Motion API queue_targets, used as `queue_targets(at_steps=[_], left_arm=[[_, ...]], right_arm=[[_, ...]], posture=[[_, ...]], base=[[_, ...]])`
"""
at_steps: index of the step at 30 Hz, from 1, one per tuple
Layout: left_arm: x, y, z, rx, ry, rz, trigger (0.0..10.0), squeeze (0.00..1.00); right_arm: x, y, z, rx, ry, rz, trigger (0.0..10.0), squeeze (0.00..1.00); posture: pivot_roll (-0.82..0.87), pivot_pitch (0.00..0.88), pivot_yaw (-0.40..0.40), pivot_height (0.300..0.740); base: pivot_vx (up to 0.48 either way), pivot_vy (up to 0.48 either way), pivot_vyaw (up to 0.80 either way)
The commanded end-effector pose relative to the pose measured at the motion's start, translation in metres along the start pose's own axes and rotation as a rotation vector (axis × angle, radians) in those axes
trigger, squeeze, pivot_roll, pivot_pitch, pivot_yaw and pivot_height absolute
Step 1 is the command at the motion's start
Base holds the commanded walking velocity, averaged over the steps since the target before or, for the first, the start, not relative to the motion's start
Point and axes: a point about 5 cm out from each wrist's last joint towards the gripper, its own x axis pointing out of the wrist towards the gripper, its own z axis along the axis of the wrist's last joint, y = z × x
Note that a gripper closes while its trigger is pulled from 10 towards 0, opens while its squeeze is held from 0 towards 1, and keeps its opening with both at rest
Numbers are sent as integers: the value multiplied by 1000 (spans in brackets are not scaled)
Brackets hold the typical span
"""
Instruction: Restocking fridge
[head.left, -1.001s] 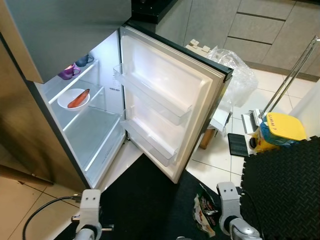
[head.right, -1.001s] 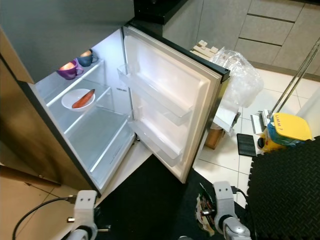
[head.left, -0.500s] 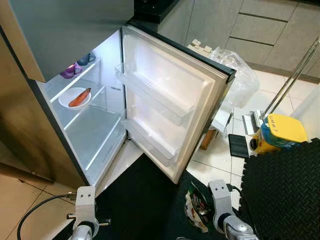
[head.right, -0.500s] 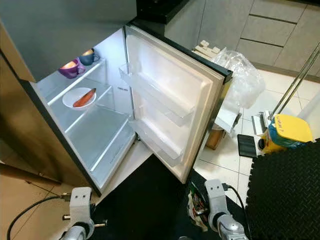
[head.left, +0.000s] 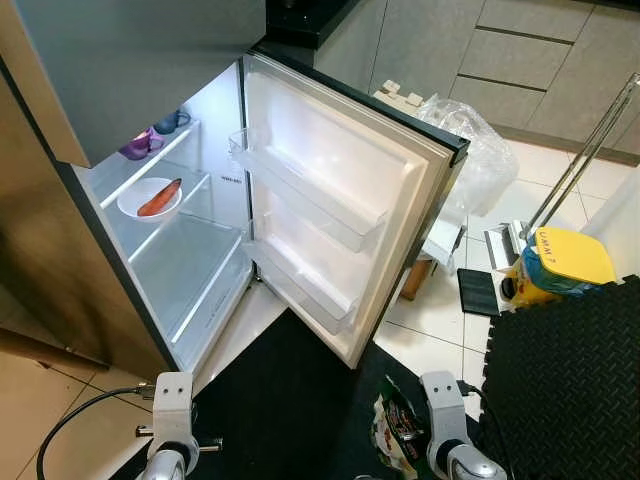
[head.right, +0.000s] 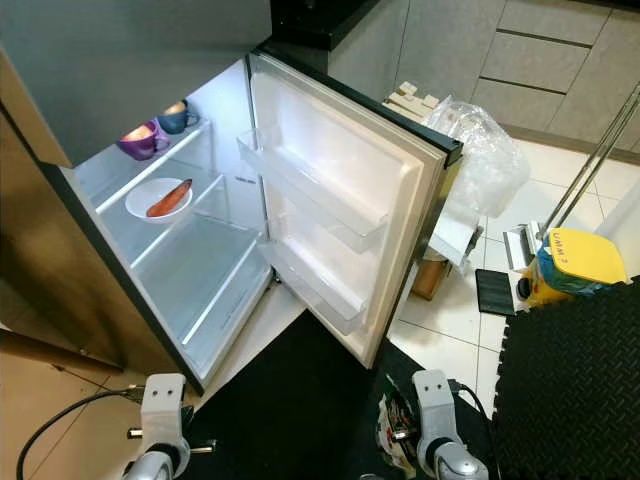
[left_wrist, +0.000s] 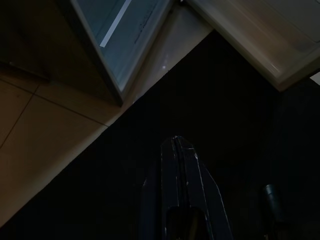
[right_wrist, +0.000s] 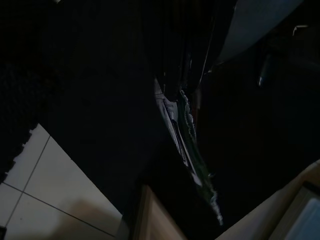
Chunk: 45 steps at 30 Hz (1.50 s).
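The fridge stands open, and its door swings toward me with bare door shelves. Inside, a purple cup and a blue cup sit on the upper shelf. Below them a white plate carries an orange-red piece of food. My right gripper hangs low over the black mat, shut on a green-and-white snack packet that dangles from it; the snack packet also shows beside my right wrist. My left gripper hangs idle with its fingers together, holding nothing.
A black mat lies before the fridge and a black foam mat at the right. A yellow-lidded blue container, a clear plastic bag and a slanted metal pole stand beyond the door. A cable trails at the left.
My right arm, with the packet, shifted a little to the left and then lower. The view shifted slightly. The left arm stayed put.
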Motion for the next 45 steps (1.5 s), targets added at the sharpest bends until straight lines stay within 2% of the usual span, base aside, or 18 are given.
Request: queue_targets(at_steps=[1, 10, 15, 31, 45], left_arm=[[0, -4, -5, 12, 33, -18, 10000, 0], [0, -2, -4, 28, 27, -15, 10000, 0], [-2, -2, -6, 7, 33, -13, 10000, 0], [-1, -7, -8, 0, 49, -27, 10000, 0], [-2, 1, -8, 2, 52, -13, 10000, 0]], right_arm=[[-2, -1, -5, 24, 3, -16, 10000, 0], [-3, 1, -11, 23, 18, -15, 10000, 0], [-4, 1, -10, -6, 13, -30, 10000, 0], [-4, 2, -12, -5, 21, -23, 10000, 0], [-4, 4, -13, 11, 22, -23, 10000, 0]], posture=[[-83, 64, -16, 740], [-75, 66, -16, 740], [-67, 70, -19, 740], [-77, 81, -18, 740], [-71, 88, -10, 740]], base=[[0, 0, 0], [0, 0, 0], [0, 0, 0], [0, 0, 0], [0, 0, 0]])
